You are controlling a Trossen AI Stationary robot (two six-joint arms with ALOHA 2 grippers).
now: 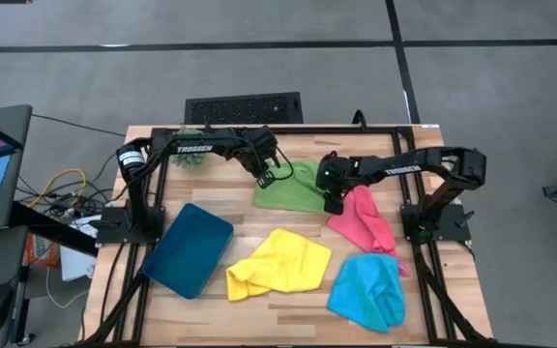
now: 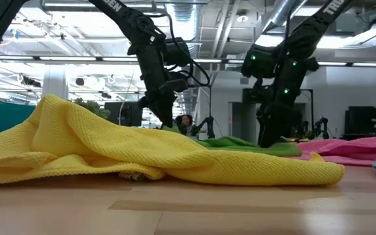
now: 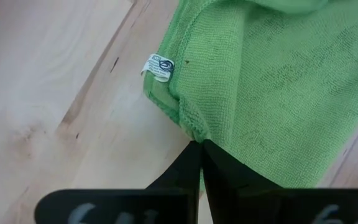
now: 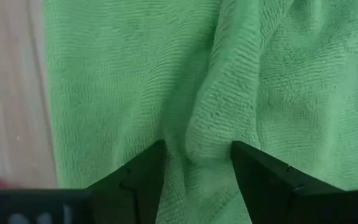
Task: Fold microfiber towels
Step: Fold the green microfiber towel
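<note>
The green microfiber towel (image 1: 293, 187) lies rumpled at the table's far middle, with a white tag (image 3: 157, 67) near one corner. My left gripper (image 1: 263, 179) is shut on its left edge. My right gripper (image 1: 334, 202) stands open on the towel's right part, fingers pointing steeply down, next to the pink towel (image 1: 364, 220). In the low view the left gripper (image 2: 166, 123) and the right gripper (image 2: 271, 138) both come down onto the green towel (image 2: 253, 145) behind the yellow towel (image 2: 142, 153). My left gripper pinches the green towel's hemmed edge (image 3: 190, 129) between its two fingers, a little way from the tagged corner. The fingers slant down from above. The rest of the towel lies on the table. My right gripper's open fingertips (image 4: 153, 163) rest on the towel from above, with a raised ridge of the cloth (image 4: 205, 140) between them. The cloth lies on the table.
The yellow towel (image 1: 278, 263) lies near the front middle and the light blue towel (image 1: 368, 290) at the front right. A dark teal tray (image 1: 190, 249) sits at the front left. A small green plant ball (image 1: 190, 159) stands at the far left.
</note>
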